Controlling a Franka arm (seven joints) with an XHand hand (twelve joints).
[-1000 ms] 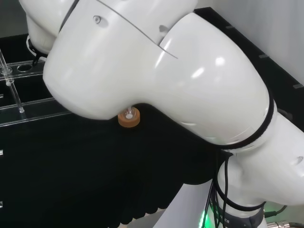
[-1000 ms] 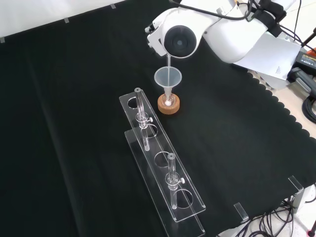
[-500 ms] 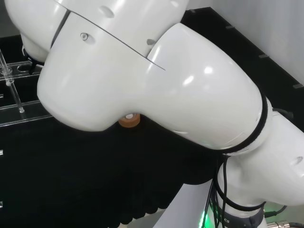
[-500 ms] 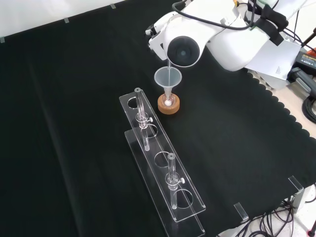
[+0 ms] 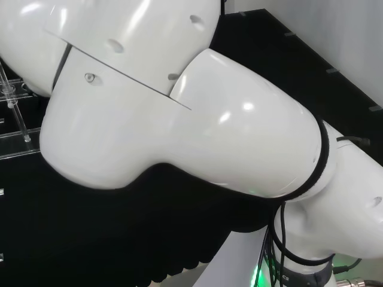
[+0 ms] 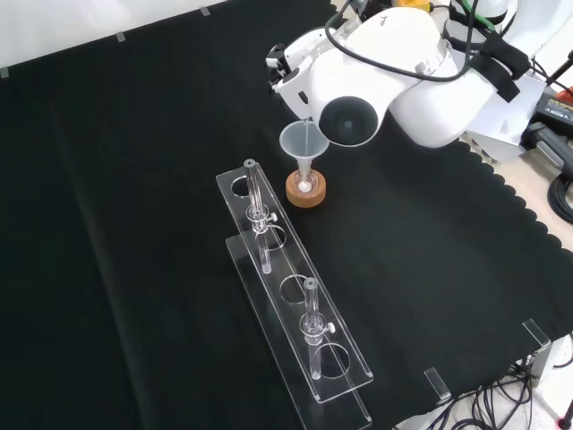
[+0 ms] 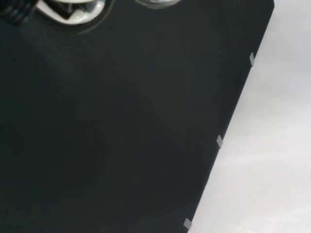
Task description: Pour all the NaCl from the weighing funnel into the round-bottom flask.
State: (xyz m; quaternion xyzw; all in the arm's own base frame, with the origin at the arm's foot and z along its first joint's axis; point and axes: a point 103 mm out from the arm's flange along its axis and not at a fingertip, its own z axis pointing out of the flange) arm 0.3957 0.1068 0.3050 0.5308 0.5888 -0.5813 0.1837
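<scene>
In the front view a clear glass funnel (image 6: 303,143) stands with its stem in the neck of a small round-bottom flask (image 6: 306,184), which rests on a cork ring (image 6: 306,191). White powder shows in the flask's bottom. Part of the black and white hand (image 6: 285,73) sits just above and behind the funnel, mostly hidden by the arm's white link with the grey cap (image 6: 349,116). What it holds is hidden there. In the wrist view a blurred white part of the hand (image 7: 73,10) and a glass rim (image 7: 155,2) show over black cloth.
A clear plastic rack (image 6: 291,296) with two upright glass tubes (image 6: 257,215) (image 6: 312,327) stands in front of the flask in the front view; its end (image 5: 15,110) shows at the left in the head view. The arm's big links (image 5: 179,119) block the bench's middle.
The arm's capped link has swung right and lower in the front view, covering the funnel's rim edge. In the head view the links now hide the cork ring. Funnel and flask stay put.
</scene>
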